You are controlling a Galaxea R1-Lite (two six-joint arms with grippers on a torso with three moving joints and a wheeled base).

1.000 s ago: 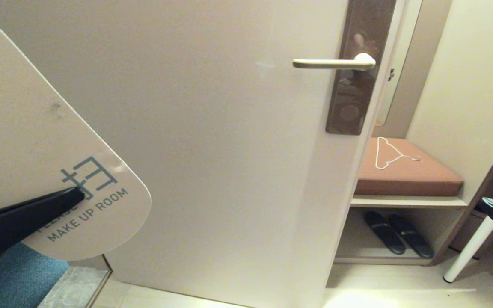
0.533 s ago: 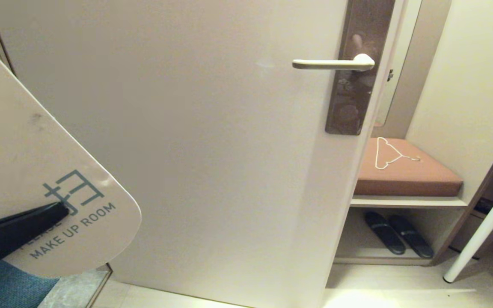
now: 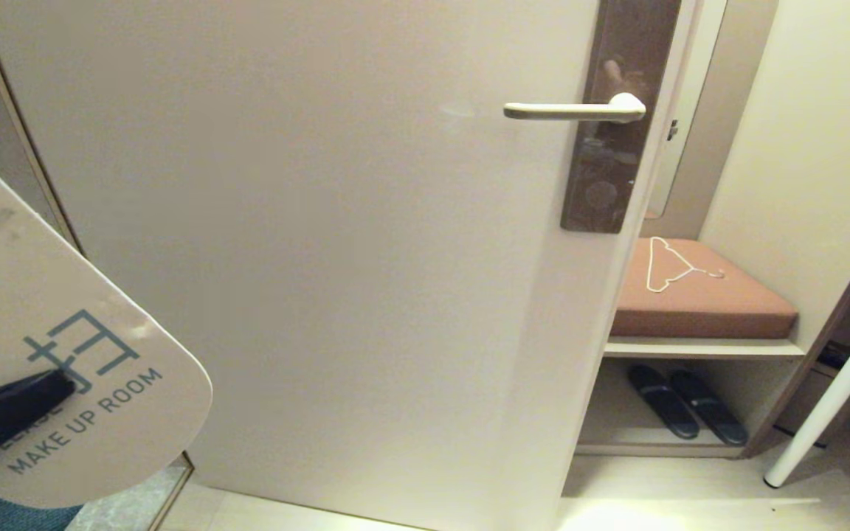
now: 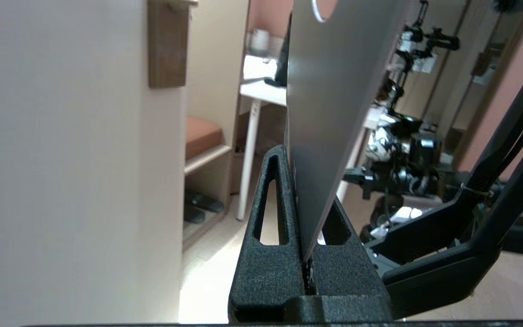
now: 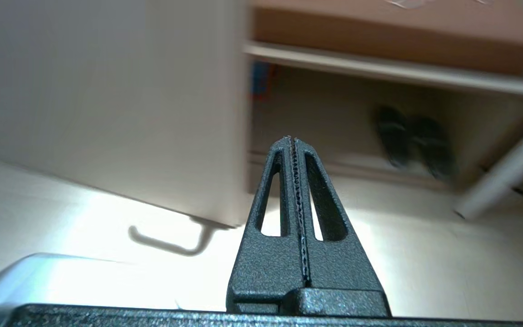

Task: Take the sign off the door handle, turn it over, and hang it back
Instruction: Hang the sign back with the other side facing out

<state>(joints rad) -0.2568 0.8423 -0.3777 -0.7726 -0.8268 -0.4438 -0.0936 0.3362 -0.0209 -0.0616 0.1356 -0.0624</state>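
Now our left gripper point(image 3: 63, 383) pinches the sign point(image 3: 49, 354) tight at the near left, well apart from the bare door handle point(image 3: 572, 110), while our right gripper point(image 5: 292, 141) hangs fully closed, holding nothing.

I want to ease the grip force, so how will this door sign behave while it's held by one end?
The sign is probably stiff: pinched at one end by the left gripper, it stands straight with no sag. It looks thin and likely light. Its smooth face may slip in a looser grip.
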